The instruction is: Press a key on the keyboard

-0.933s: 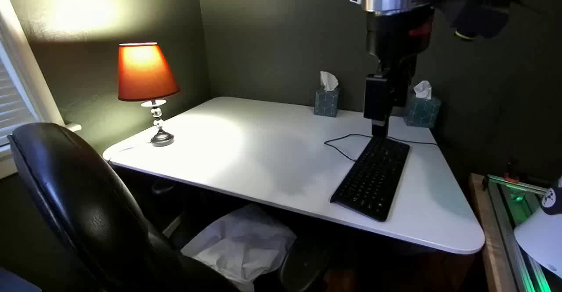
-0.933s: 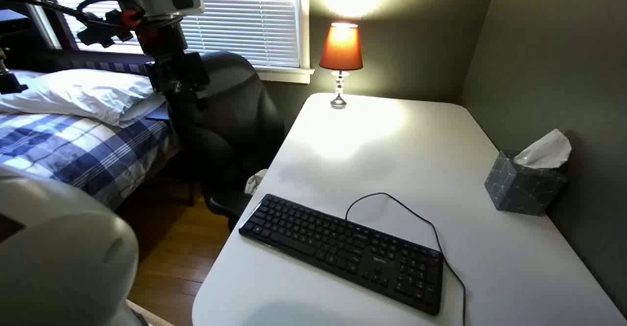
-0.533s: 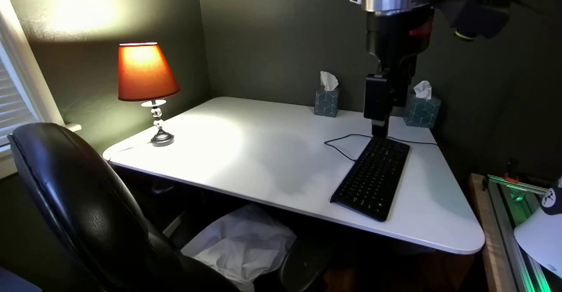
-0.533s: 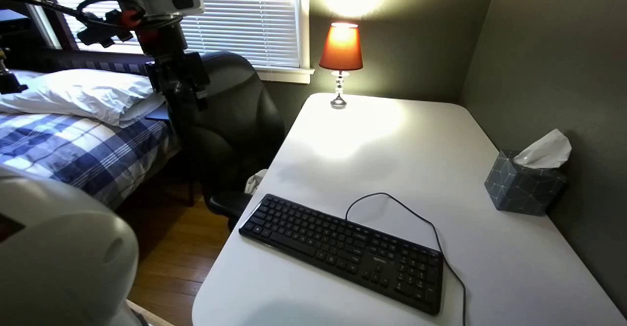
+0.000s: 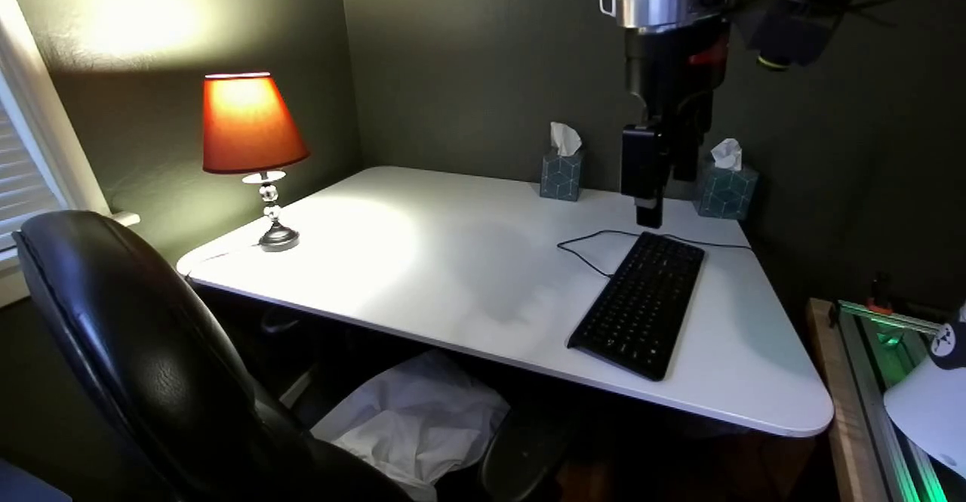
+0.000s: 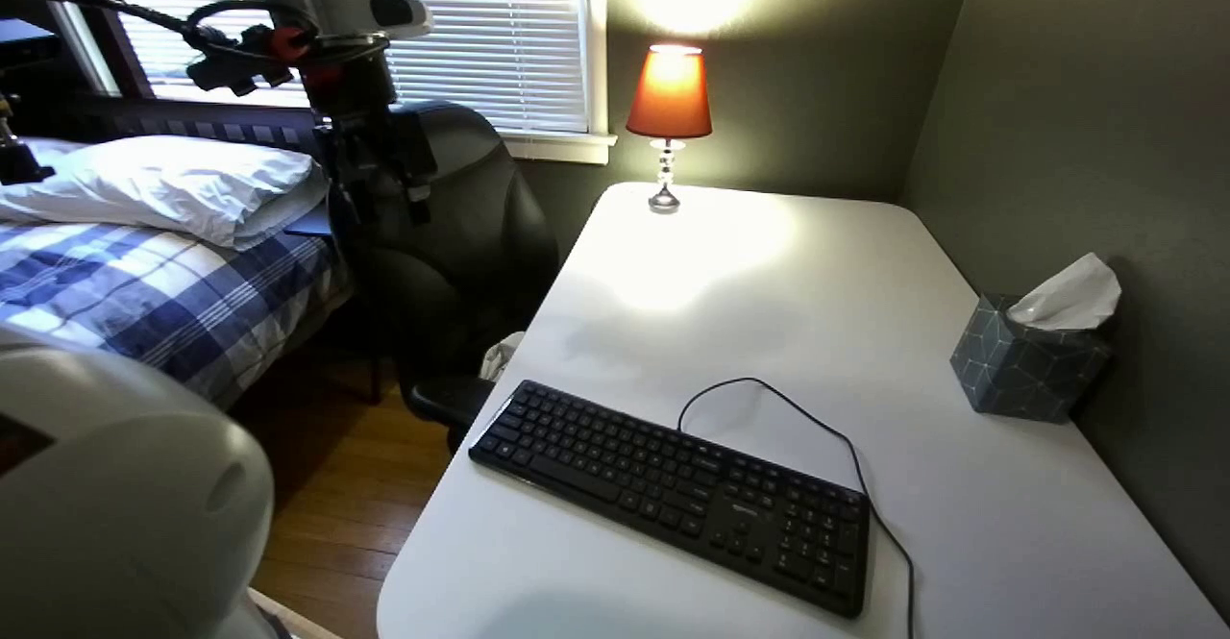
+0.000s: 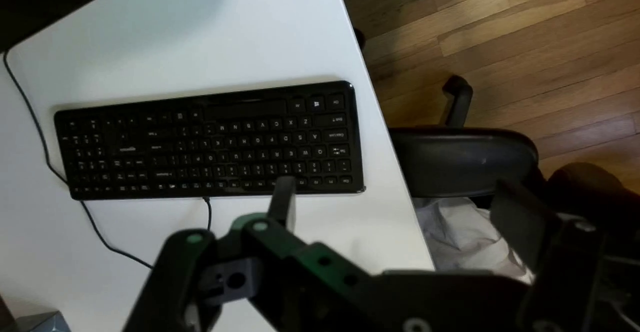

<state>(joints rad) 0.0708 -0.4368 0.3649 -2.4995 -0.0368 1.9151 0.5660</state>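
The black keyboard (image 5: 641,306) lies flat on the white desk (image 6: 846,283), its rows of dark keys facing up. In the wrist view the whole keyboard (image 7: 210,142) is visible, with its thin cable leaving the long back side. My gripper (image 7: 395,187) is spread wide, nothing between its fingers. One finger (image 7: 284,199) overlaps the F-key row from this angle, while the opposite finger (image 7: 520,222) appears beyond the desk edge over the chair. An exterior view puts the gripper (image 6: 387,208) in the air, well above the desk and apart from the keyboard (image 6: 673,495).
A lit red lamp (image 5: 253,124) stands at the desk's far end. Tissue boxes (image 5: 560,176) sit along the wall side. A black office chair (image 6: 452,226) with a white cloth (image 7: 455,227) near it is beside the desk, and a bed (image 6: 144,264) lies behind.
Over the last half second the arm has shifted, rightward in the exterior view with the bed and slightly left in the lamp-and-chair one. Jaws stay open; the keyboard has not moved.
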